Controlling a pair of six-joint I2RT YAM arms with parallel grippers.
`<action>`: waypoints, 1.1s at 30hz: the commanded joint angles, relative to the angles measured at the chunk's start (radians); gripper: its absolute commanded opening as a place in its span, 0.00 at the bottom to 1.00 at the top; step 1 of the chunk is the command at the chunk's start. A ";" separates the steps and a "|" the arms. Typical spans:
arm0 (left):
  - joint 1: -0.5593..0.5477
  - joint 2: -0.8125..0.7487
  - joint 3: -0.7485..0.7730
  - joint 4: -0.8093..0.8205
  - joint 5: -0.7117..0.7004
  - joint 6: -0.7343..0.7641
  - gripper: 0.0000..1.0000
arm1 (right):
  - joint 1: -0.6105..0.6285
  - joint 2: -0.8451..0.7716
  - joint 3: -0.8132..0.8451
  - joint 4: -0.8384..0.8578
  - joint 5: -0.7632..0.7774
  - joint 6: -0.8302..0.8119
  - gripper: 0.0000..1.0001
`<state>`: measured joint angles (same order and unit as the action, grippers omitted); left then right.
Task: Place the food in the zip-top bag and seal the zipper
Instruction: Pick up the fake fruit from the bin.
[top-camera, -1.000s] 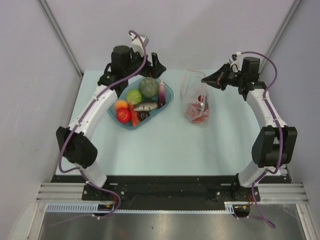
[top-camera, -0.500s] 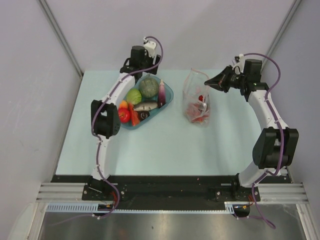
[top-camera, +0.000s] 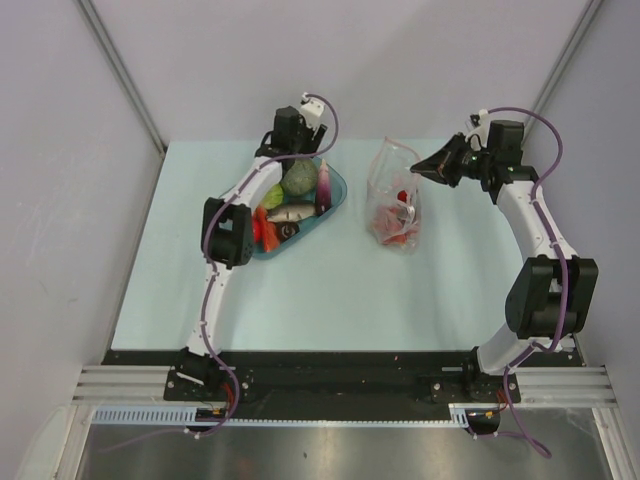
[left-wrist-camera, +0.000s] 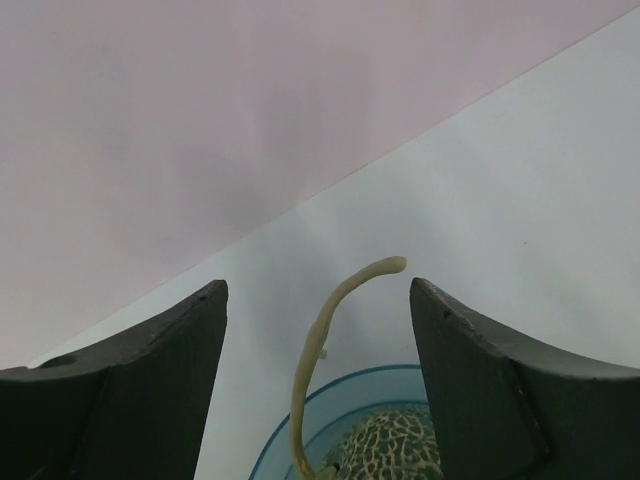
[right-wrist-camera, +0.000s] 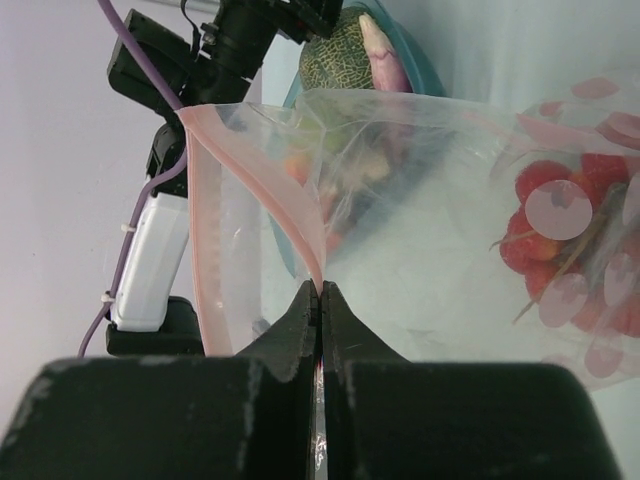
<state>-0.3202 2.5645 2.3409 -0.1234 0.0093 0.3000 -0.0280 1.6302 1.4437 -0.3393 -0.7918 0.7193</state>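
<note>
The clear zip-top bag (top-camera: 395, 190) stands on the table with small red pieces (top-camera: 396, 226) at its bottom. My right gripper (top-camera: 420, 164) is shut on the bag's mouth edge, pinching the pinkish zipper (right-wrist-camera: 205, 220) strip between its tips (right-wrist-camera: 320, 290) and holding the mouth apart. More food lies in the blue tray (top-camera: 339, 182): a dark green squash (top-camera: 299, 178), light green cabbage (top-camera: 272, 195), grey fish (top-camera: 290, 213) and purple eggplant (top-camera: 324, 185). My left gripper (left-wrist-camera: 315, 290) hangs open over the squash (left-wrist-camera: 395, 445), its pale curved stem (left-wrist-camera: 325, 340) between the jaws, touching neither.
My left arm's elbow (top-camera: 228, 232) lies across the tray's near-left part and hides some food there. The back wall is close behind the left wrist. The light blue table (top-camera: 330, 290) stretches toward the arm bases.
The left arm came down at the tray's far end, over the squash, and its jaws narrowed slightly. The right gripper kept hold of the bag, barely moving.
</note>
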 joint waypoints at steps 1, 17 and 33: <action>-0.005 0.043 0.058 0.102 -0.008 0.077 0.74 | -0.004 -0.044 -0.006 -0.001 0.017 -0.030 0.00; -0.020 0.079 0.078 0.281 -0.046 0.202 0.00 | -0.006 -0.043 0.000 -0.030 0.025 -0.052 0.00; -0.014 -0.372 -0.219 0.288 0.109 0.039 0.00 | 0.005 -0.030 -0.028 0.000 -0.012 -0.024 0.00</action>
<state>-0.3359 2.3344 2.1361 0.1104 0.0658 0.3992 -0.0280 1.6299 1.4204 -0.3683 -0.7784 0.6880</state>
